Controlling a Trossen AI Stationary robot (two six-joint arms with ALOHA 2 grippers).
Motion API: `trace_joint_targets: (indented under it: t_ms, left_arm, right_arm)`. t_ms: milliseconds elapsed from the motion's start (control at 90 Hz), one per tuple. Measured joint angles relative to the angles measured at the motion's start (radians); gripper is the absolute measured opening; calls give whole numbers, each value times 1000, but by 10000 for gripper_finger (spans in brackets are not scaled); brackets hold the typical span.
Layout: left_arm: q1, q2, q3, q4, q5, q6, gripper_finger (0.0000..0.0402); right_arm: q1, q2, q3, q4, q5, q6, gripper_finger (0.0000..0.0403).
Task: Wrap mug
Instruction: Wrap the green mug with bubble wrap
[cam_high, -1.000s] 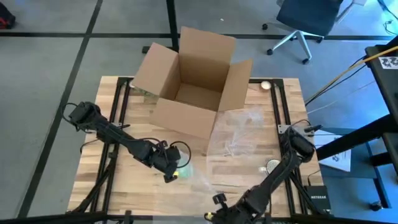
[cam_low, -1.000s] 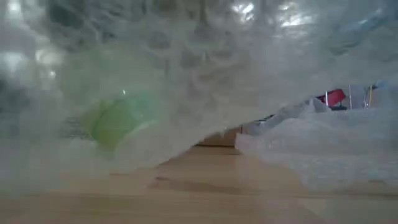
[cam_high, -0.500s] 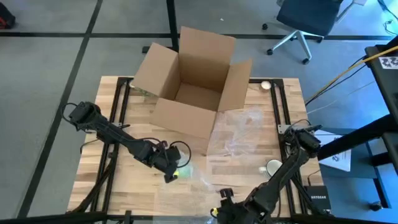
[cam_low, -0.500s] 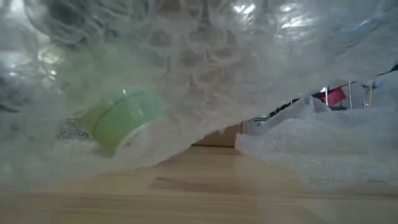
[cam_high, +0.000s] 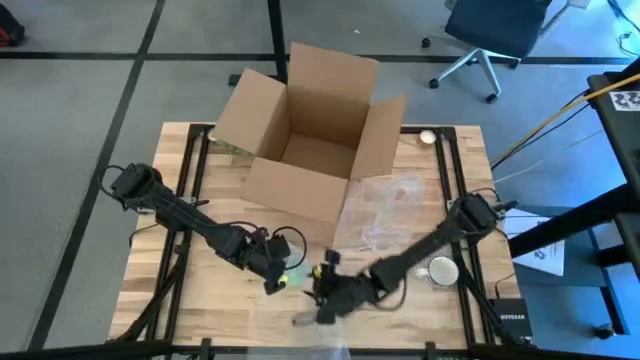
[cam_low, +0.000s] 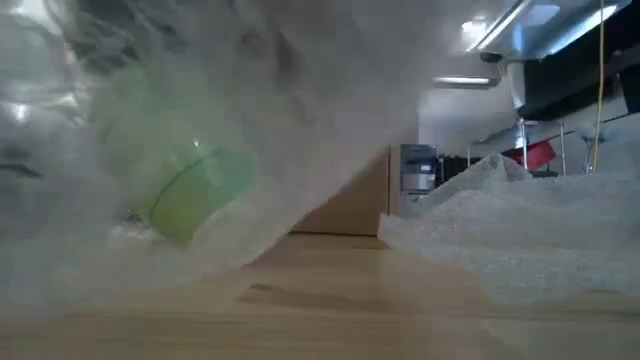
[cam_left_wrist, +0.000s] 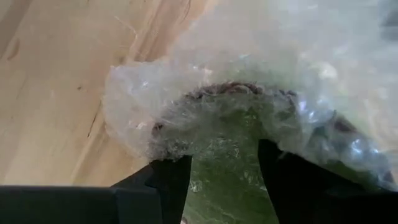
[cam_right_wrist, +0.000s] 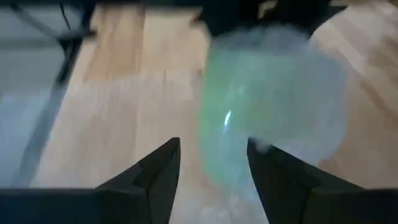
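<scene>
The green mug (cam_high: 289, 277) sits near the table's front, left of centre. It is covered by clear bubble wrap (cam_left_wrist: 186, 106) and shows tilted behind the wrap in the low view (cam_low: 195, 190). My left gripper (cam_high: 275, 275) is shut on it from the left. My right gripper (cam_high: 322, 295) stands open just right of the mug, with the wrapped mug (cam_right_wrist: 261, 106) straight ahead of its fingers. More bubble wrap (cam_high: 385, 215) lies spread over the table's right half. My left gripper pinches the mug's body (cam_left_wrist: 227, 168) between its two fingers, with a layer of bubble wrap over it. The fingers come in about level from the table's left. The mug sits tilted in the hold. The wrap hides whether it rests on the table. My right gripper is close to the wrap around the mug, but I cannot tell whether it touches it.
An open cardboard box (cam_high: 310, 130) stands at the table's far middle, behind the mug. A white round thing (cam_high: 440, 270) lies at the right, and a small round one (cam_high: 427, 137) at the far right. Bare wood (cam_high: 215, 300) shows at the near left.
My right gripper has swung from the table's near edge toward the left and a little farther in, ending beside the mug. The bubble wrap that filled the low view has drawn off its right part and now slopes down over the mug.
</scene>
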Motion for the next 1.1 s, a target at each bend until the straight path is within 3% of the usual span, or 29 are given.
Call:
trace_joint_targets:
  t_ms: [89,511,833,1100]
  left_arm:
    - [0,0,0,1,1,-1,170]
    - [-29,-2,39,37,79,-62,170]
    - [-30,-2,45,-110,23,-151,170]
    - [-52,-5,197,-326,-28,-165,170]
  right_arm:
    - [-23,22,-29,58,-46,5,175]
    - [-84,195,-17,310,-19,-124,175]
    - [-164,282,41,399,-123,-152,175]
    - [-164,283,44,401,-147,-157,175]
